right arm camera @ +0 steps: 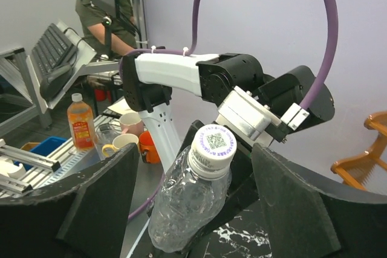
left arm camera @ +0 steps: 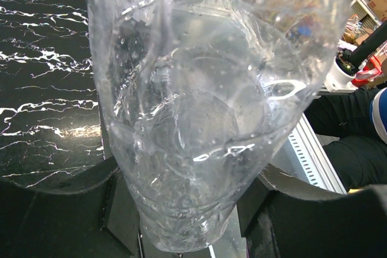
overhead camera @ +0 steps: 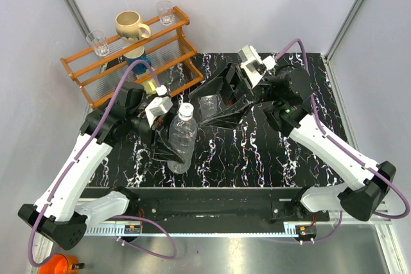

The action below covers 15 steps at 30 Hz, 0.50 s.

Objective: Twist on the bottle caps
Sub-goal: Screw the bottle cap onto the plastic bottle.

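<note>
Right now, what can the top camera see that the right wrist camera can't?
Only the top camera shows the mug and glasses on the wooden rack. Only the right wrist camera shows the square code printed on the white cap, plus an orange drink bottle far behind. Both show the clear bottle, with its cap on, held by the left claw.

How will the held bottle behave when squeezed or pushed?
Probably soft: the bottle has a thin, creased clear wall. Likely light, as it seems empty. Only the left gripper holds it, so a push on the cap may tilt it.
</note>
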{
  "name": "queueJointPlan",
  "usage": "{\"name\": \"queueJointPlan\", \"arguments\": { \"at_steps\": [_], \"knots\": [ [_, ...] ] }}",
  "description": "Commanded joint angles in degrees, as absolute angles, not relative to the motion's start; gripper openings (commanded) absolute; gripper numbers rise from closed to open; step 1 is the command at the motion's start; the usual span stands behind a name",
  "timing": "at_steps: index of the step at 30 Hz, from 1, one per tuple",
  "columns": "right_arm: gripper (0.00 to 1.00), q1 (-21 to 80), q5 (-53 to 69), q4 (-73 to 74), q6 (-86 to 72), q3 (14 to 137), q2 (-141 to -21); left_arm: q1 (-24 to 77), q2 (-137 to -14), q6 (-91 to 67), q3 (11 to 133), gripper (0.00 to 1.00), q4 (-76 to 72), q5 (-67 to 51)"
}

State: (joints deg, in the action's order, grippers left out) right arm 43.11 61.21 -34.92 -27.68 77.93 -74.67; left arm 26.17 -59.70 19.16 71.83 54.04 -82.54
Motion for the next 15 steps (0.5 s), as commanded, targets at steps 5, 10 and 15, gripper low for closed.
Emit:
{"name": "queueJointPlan", "arguments": {
  "at_steps": [5,10,15],
  "knots": [
    [0.78,42.63,63.98,-45.17,-35.33,81.65,-79.01,26.10,-59.15,20.92,72.60,0.00,52.47,-89.30],
    [0.73,42.27,64.16,-48.77,-39.10,82.79,-80.86,26.10,-59.06,21.18,72.42,0.00,52.38,-88.95],
    [0.70,42.28,65.04,-51.85,-42.88,83.50,-82.70,26.10,-59.06,21.36,72.68,0.00,52.38,-88.33]
  ]
}}
